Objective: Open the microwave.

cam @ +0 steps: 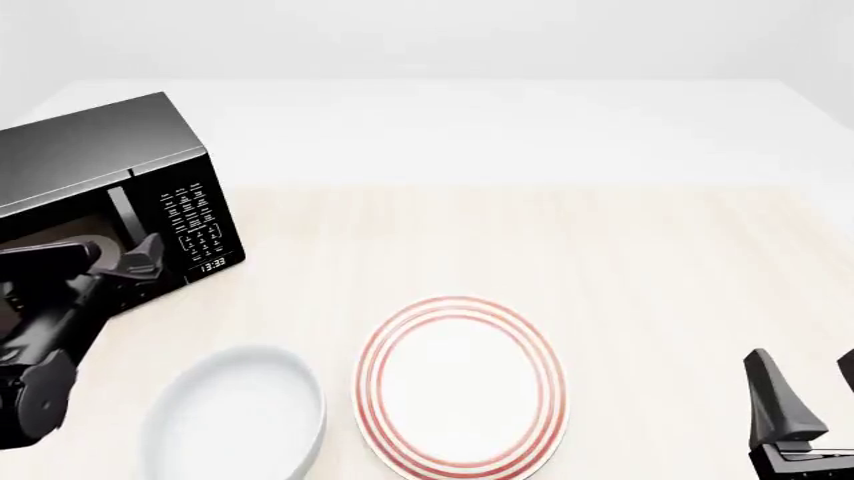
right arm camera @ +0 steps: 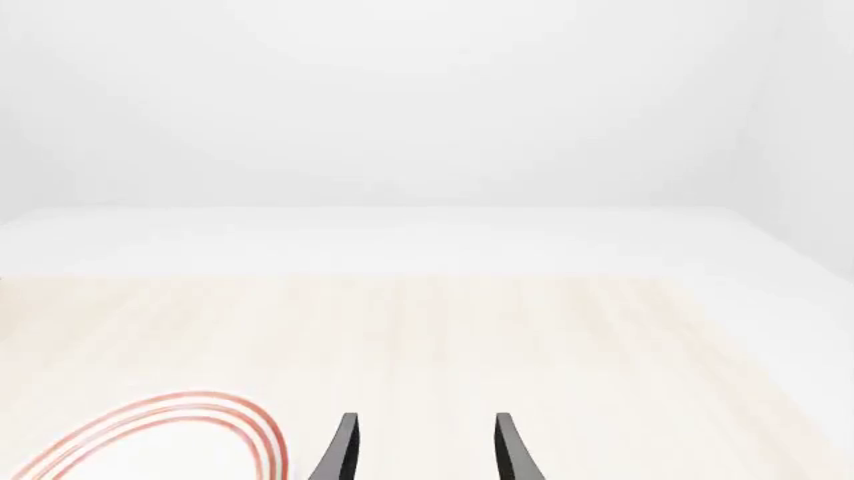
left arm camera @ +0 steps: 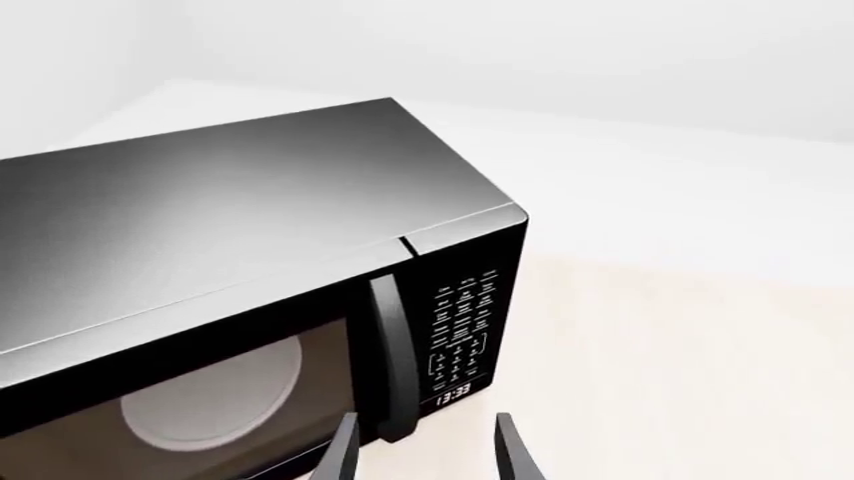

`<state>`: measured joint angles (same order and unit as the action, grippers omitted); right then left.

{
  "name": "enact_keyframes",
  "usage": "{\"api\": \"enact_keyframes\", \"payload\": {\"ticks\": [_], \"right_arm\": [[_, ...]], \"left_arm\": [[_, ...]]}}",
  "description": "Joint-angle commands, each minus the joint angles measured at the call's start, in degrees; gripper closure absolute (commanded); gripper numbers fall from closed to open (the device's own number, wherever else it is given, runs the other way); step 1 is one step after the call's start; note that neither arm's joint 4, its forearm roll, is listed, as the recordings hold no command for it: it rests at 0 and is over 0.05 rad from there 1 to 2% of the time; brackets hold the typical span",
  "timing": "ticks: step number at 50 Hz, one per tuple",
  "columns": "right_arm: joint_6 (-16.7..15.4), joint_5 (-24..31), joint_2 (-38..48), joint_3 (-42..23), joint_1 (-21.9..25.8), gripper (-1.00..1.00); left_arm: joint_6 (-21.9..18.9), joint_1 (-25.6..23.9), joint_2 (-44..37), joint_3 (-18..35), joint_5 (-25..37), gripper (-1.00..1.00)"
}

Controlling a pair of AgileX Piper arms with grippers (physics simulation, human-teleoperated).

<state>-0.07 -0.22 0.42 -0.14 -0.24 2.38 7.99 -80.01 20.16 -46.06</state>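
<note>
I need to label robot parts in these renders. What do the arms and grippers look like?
Both are black. The left arm is chunky, with rounded matte segments; no cables or markings show. The left gripper and right gripper each have two thin, tapered, blade-like fingers.

Red-ringed plate (cam: pixel 461 385), probably white bowl (cam: pixel 240 415)

My left arm (cam: pixel 47 330) is matte black all over, built of chunky rounded segments with lighter grey highlights along the edges. My left gripper (left arm camera: pixel 424 455) ends in two thin, dark, blade-like fingers (left arm camera: pixel 342 455) that taper toward their tips. My right gripper (cam: pixel 805 385) is the same black, its wedge-shaped fingers (cam: pixel 771 395) rising from a ribbed block at the base.
</note>
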Motion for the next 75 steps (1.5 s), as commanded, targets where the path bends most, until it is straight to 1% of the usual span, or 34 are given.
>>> {"api": "enact_keyframes", "payload": {"ticks": [1,14,19,38,75], "right_arm": [[0.0,0.0,0.0,0.0,-0.01,-1.0],[-0.01,0.0,0.0,0.0,-0.01,-1.0],[-0.01,0.0,0.01,0.0,0.0,-1.0],[0.0,0.0,0.0,0.0,0.0,-1.0],[0.0,0.17,-0.16,-0.04,-0.16,-1.0]], "left_arm": [[0.13,0.2,-2.76,1.14,-1.18,-1.0],[0.29,0.27,-5.02,3.08,-1.04,-1.0],[0.35,0.05,-7.68,4.51,-1.56,-1.0],[0.79,-0.35,-12.06,8.47,-0.92,-1.0],[2.0,0.82,-18.26,9.52,-3.89,-1.0]]}}
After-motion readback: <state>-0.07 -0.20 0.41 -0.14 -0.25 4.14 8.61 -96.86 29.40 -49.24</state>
